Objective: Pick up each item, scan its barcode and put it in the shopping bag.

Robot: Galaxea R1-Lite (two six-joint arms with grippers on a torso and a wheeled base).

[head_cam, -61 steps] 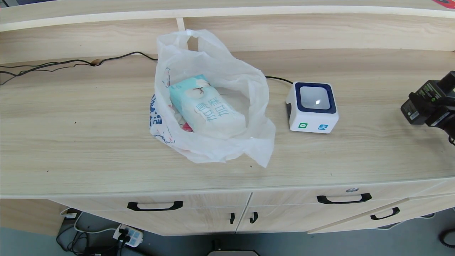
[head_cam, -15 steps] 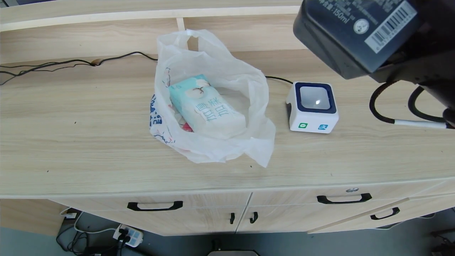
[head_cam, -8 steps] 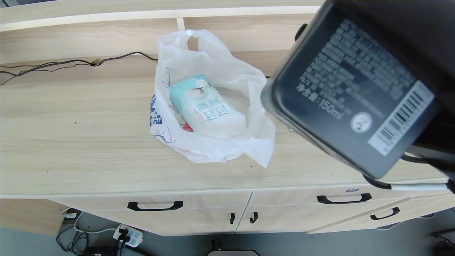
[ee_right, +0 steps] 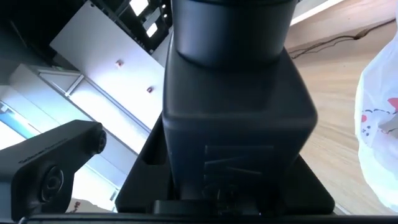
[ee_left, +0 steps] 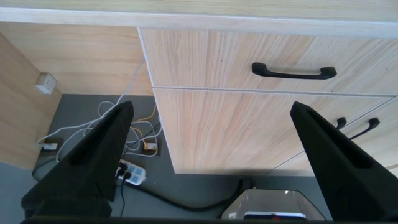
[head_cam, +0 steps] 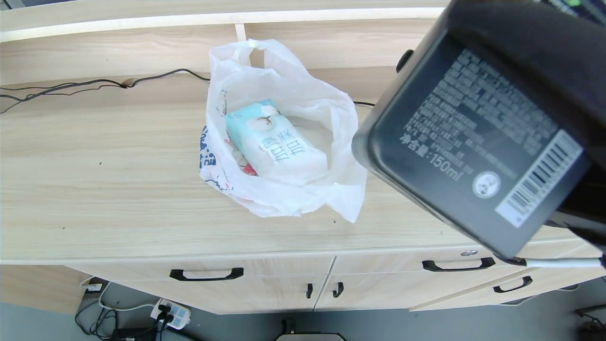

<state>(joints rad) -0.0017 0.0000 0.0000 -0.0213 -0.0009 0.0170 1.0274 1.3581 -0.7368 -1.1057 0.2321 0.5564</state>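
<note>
A black bottle (head_cam: 473, 142) hangs in the air close before the head camera, tilted, its label and barcode (head_cam: 539, 177) facing the camera. My right gripper (ee_right: 224, 205) is shut on the black bottle (ee_right: 236, 124). It hides the counter to the right of the white shopping bag (head_cam: 279, 128). The bag lies open on the counter, with a light blue and white tissue pack (head_cam: 274, 144) inside. My left gripper (ee_left: 211, 162) hangs open just in front of the counter, facing the drawer fronts, with nothing between its fingers (ee_left: 93, 162).
Black cables (head_cam: 94, 85) run along the back left of the wooden counter (head_cam: 94, 180). A raised wooden ledge (head_cam: 142, 28) borders its far side. Drawers with black handles (head_cam: 206, 273) lie under the front edge. A power strip (head_cam: 171, 315) lies on the floor.
My right arm lifted the black bottle from the counter's right edge up in front of the head camera. In the last half second it shifted slightly down and right. The scanner is now hidden behind it.
</note>
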